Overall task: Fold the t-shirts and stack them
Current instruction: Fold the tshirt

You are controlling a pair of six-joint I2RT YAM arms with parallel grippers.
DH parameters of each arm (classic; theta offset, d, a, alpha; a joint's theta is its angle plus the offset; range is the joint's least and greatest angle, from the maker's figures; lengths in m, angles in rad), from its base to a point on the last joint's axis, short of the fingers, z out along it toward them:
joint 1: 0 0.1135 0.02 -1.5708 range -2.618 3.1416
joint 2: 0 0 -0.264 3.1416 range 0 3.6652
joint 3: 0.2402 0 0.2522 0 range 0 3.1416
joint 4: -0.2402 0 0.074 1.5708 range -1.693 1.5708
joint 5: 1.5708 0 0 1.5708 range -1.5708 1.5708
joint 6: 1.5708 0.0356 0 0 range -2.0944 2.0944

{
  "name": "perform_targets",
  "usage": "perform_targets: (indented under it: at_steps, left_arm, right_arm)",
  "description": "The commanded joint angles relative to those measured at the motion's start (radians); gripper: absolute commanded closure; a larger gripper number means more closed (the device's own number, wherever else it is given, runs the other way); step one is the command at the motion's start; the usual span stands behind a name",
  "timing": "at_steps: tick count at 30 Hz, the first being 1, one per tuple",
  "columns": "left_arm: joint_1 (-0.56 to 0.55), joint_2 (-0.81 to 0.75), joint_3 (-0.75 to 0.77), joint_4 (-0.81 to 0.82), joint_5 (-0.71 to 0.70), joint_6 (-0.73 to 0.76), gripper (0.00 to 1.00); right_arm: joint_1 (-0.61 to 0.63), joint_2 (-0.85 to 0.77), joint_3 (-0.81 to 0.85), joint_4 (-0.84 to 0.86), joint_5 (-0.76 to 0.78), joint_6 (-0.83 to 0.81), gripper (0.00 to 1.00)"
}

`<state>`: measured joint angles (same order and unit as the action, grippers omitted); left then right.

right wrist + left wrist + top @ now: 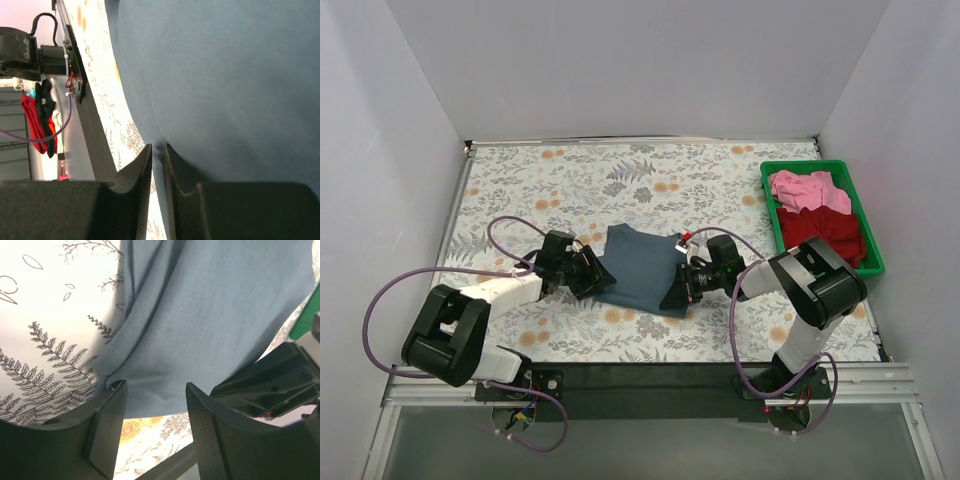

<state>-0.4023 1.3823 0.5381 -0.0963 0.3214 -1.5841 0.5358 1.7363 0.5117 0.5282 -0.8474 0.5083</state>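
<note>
Right wrist view cropped the blue-grey t-shirt, right claw pinching its edge, while left claw straddled it half-open.

Three t-shirts, one bin, two grippers

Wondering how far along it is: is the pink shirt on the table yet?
No, the pink t-shirt lies bunched in the green bin with the dark red t-shirt; only the blue-grey t-shirt is on the table.
</note>
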Motion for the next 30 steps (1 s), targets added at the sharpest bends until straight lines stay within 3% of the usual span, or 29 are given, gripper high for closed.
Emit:
perform_targets:
  at_steps: [1, 3, 5, 9, 13, 19, 25, 30]
  left_arm:
    - [0.003, -0.028, 0.026, -0.077, -0.056, 0.051, 0.50]
    - [0.002, -0.043, 0.093, -0.136, -0.080, 0.088, 0.46]
    - [0.002, -0.054, 0.144, -0.183, -0.134, 0.154, 0.38]
    - [-0.003, -0.034, 0.293, -0.258, -0.199, 0.255, 0.33]
    - [-0.010, 0.068, 0.382, -0.287, -0.255, 0.314, 0.33]
    - [-0.018, 0.196, 0.465, -0.321, -0.298, 0.342, 0.36]
    - [-0.041, 0.282, 0.499, -0.327, -0.308, 0.349, 0.44]
    - [-0.092, 0.320, 0.491, -0.327, -0.309, 0.335, 0.56]
  right_arm:
    - [-0.043, 0.025, -0.010, -0.062, 0.013, -0.085, 0.80]
    - [-0.043, -0.046, 0.019, -0.097, 0.025, -0.096, 0.80]
    - [-0.043, -0.145, 0.051, -0.236, 0.105, -0.157, 0.78]
    - [-0.043, -0.309, 0.172, -0.561, 0.344, -0.284, 0.71]
    - [-0.048, -0.437, 0.283, -0.830, 0.623, -0.341, 0.53]
    - [-0.056, -0.633, 0.314, -0.991, 0.778, -0.341, 0.29]
    - [-0.060, -0.776, 0.292, -1.056, 0.843, -0.335, 0.20]
    - [-0.062, -0.833, 0.291, -1.082, 0.903, -0.343, 0.19]
